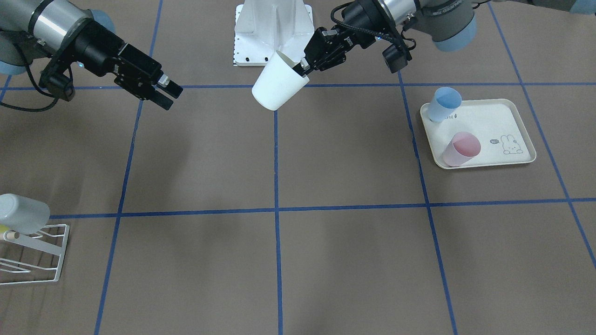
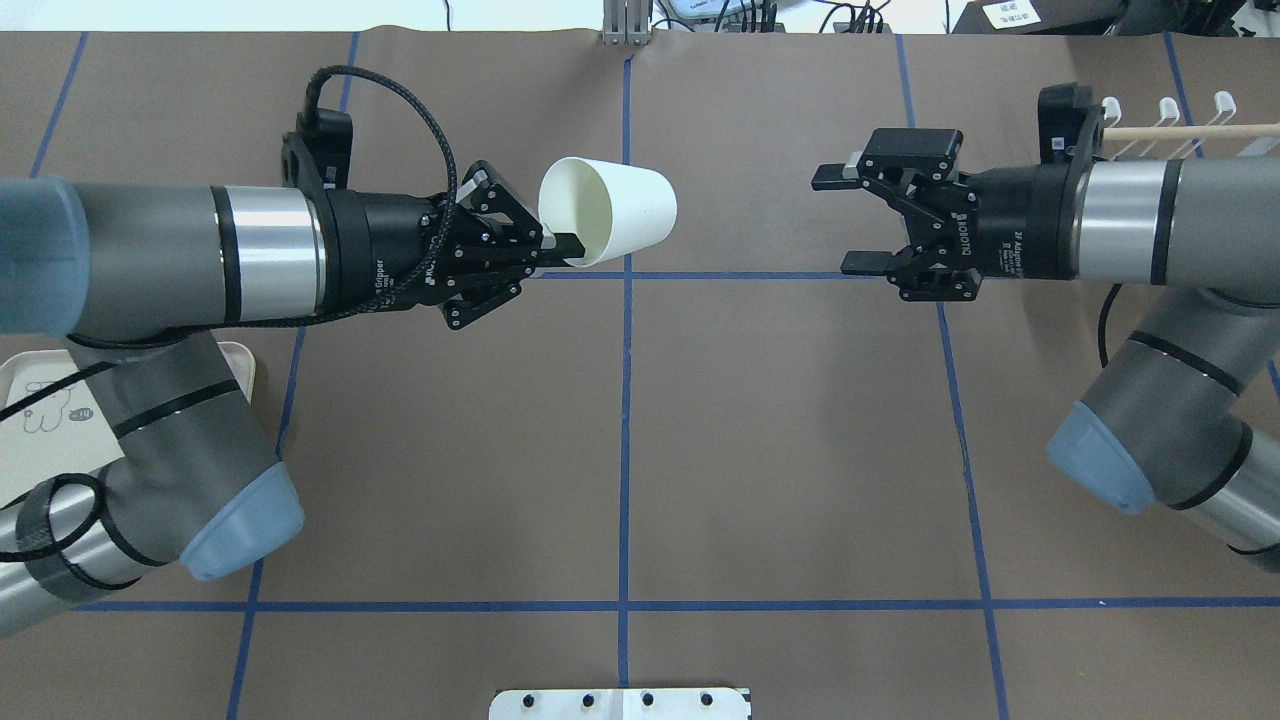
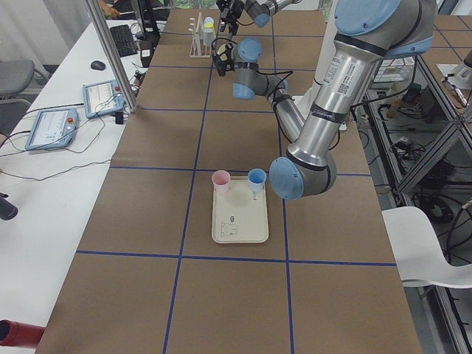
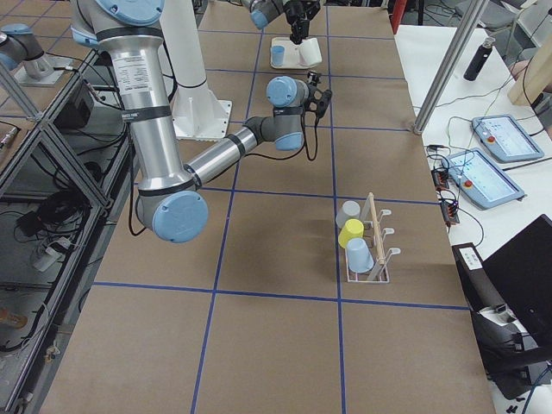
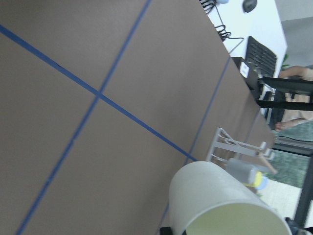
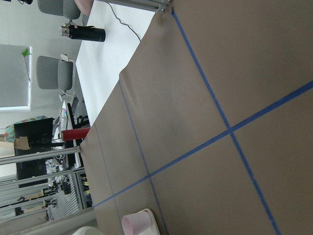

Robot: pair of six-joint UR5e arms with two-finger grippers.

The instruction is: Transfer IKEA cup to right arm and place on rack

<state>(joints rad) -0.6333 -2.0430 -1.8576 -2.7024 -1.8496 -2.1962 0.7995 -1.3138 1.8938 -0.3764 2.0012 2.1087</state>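
The white IKEA cup (image 2: 612, 212) hangs on its side in mid-air over the table's middle, rim toward my left arm. My left gripper (image 2: 566, 248) is shut on the cup's rim, one finger inside; it also shows in the front view (image 1: 301, 70) with the cup (image 1: 278, 84). My right gripper (image 2: 843, 221) is open and empty, facing the cup's base from a gap away. The white wire rack (image 1: 33, 251) with its wooden dowel stands at the table's right end, behind my right arm (image 2: 1165, 128), apart from both grippers.
The rack (image 4: 369, 250) holds a grey cup (image 4: 348, 212), a yellow cup (image 4: 351, 233) and a blue cup (image 4: 360, 255). A cream tray (image 1: 489, 122) with a rabbit drawing holds a blue cup (image 1: 445, 103) and a pink cup (image 1: 461, 148) on my left side.
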